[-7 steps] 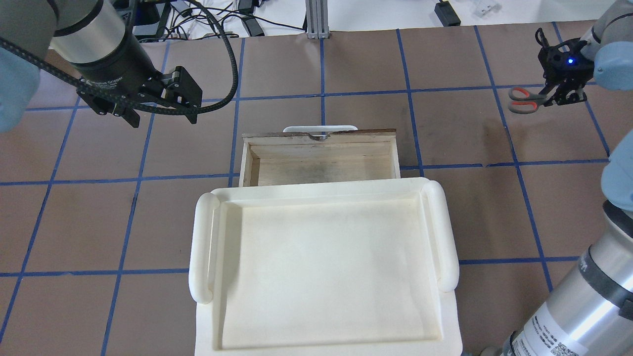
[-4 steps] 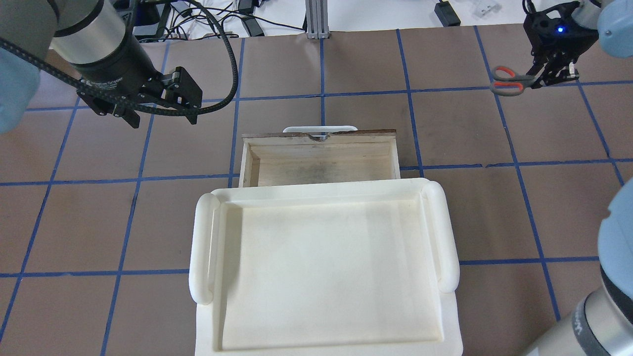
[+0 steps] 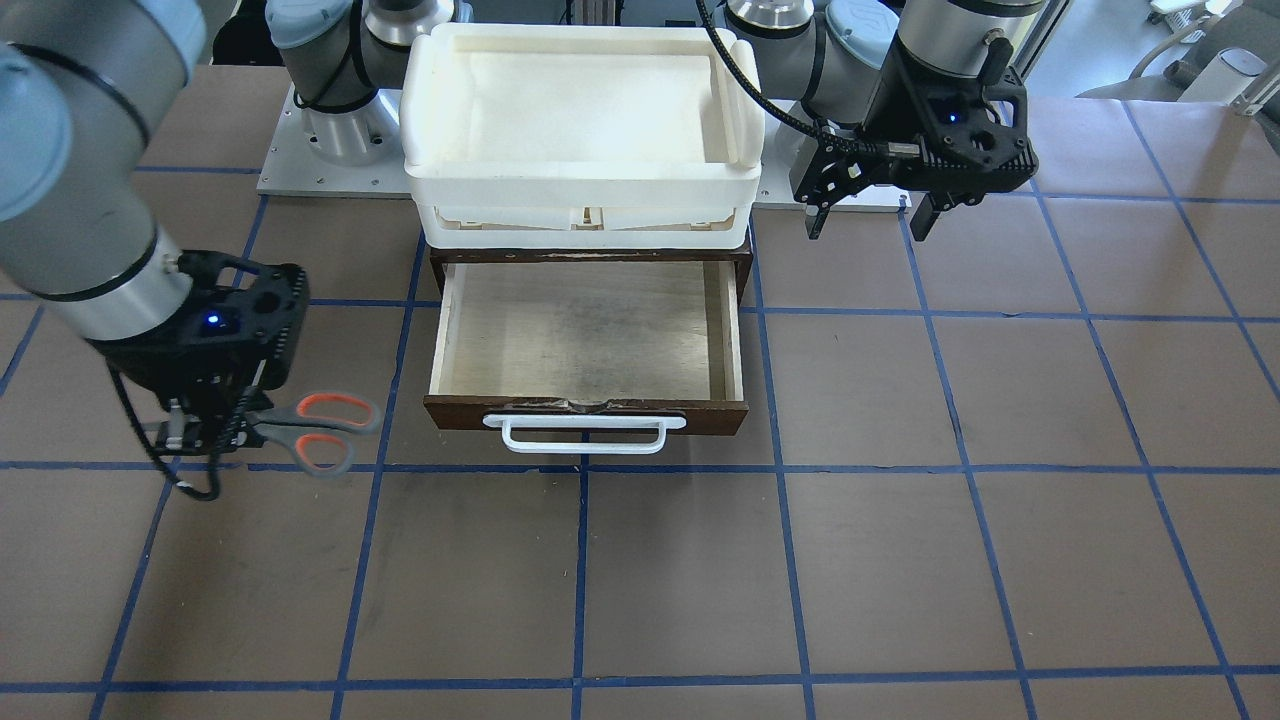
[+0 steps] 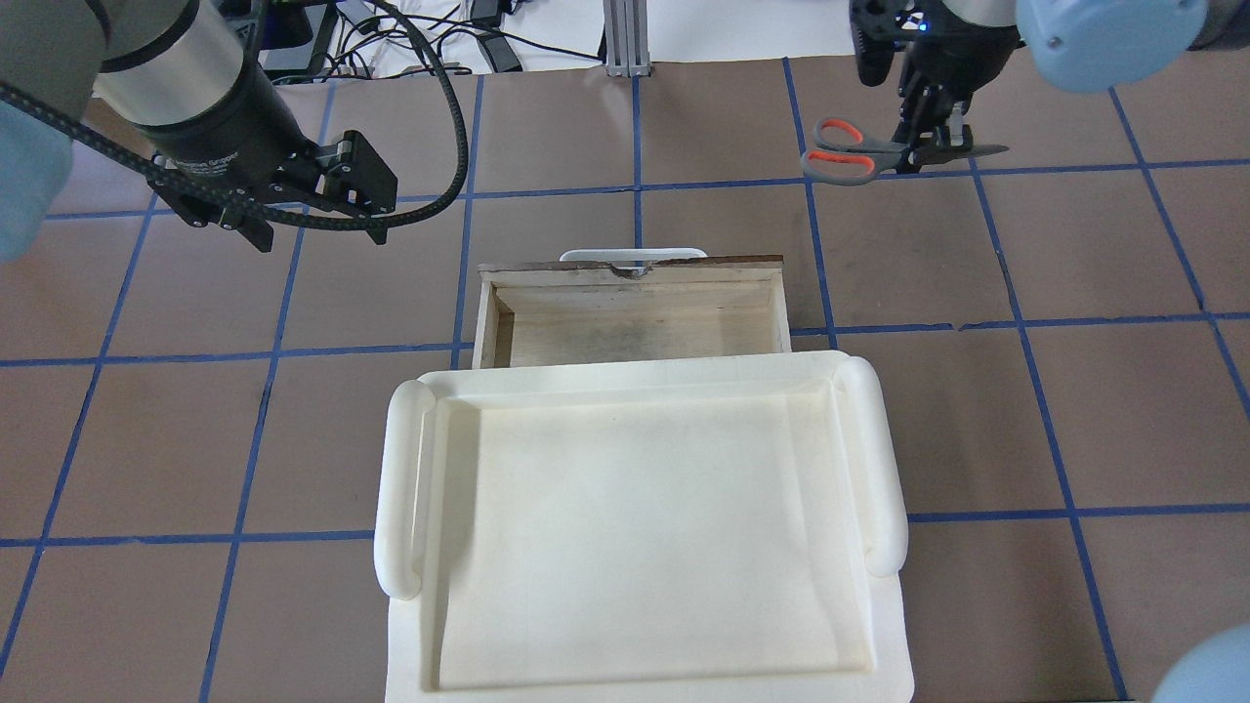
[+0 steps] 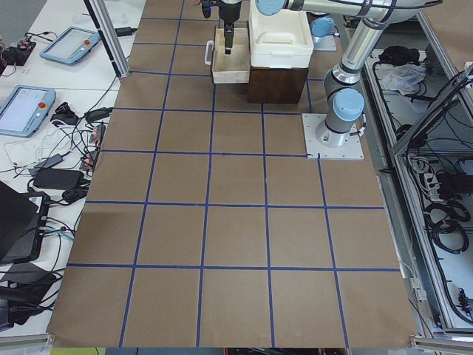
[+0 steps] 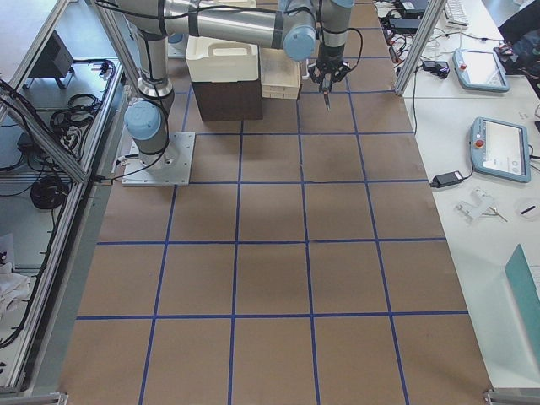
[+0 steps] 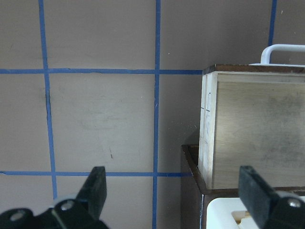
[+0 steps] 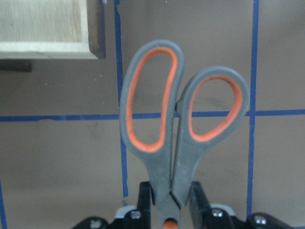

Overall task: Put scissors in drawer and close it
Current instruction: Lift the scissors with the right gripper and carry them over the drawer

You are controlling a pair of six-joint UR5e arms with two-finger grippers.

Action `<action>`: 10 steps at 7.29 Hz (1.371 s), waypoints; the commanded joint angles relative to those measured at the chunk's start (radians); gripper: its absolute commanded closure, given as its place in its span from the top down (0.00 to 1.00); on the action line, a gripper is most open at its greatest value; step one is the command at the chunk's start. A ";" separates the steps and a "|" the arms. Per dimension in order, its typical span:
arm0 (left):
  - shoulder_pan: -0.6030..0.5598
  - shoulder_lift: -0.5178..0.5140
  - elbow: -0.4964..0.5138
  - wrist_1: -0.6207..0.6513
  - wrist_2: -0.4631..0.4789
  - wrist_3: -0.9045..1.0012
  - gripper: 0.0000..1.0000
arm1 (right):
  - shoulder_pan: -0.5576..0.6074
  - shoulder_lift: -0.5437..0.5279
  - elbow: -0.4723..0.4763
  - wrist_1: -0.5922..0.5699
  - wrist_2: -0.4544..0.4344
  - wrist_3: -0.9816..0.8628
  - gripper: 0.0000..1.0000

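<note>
The scissors (image 4: 848, 151), grey handles lined in orange-red, hang in my right gripper (image 4: 933, 146), which is shut on them near the pivot. They are held above the table, beyond and to the right of the drawer (image 4: 635, 266). The handles point toward the drawer in the front view (image 3: 322, 430) and fill the right wrist view (image 8: 176, 129). The drawer (image 3: 585, 412) is pulled open and empty, its white bar handle (image 3: 585, 436) facing away from me. My left gripper (image 4: 317, 232) is open and empty, above the table left of the drawer; its fingers (image 7: 95, 191) frame the drawer's side (image 7: 257, 129).
A white plastic tray (image 4: 400, 488) sits on top of the dark brown cabinet (image 5: 277, 85) that holds the drawer. The table is brown with blue tape lines. Cables and boxes lie beyond the far edge (image 4: 488, 39).
My right gripper has carried the scissors leftward, from the table's right side toward the area beyond the drawer's right corner. The left arm has not moved.
</note>
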 commanded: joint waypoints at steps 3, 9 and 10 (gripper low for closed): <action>0.000 0.004 -0.001 0.000 0.002 0.003 1.00 | 0.255 0.020 0.005 0.017 0.010 0.330 0.00; 0.000 0.004 -0.001 0.000 0.002 0.003 1.00 | 0.385 0.079 0.034 0.003 -0.002 0.272 0.00; 0.000 0.002 -0.001 0.000 0.000 0.003 1.00 | 0.387 0.076 0.055 -0.001 -0.001 0.272 0.00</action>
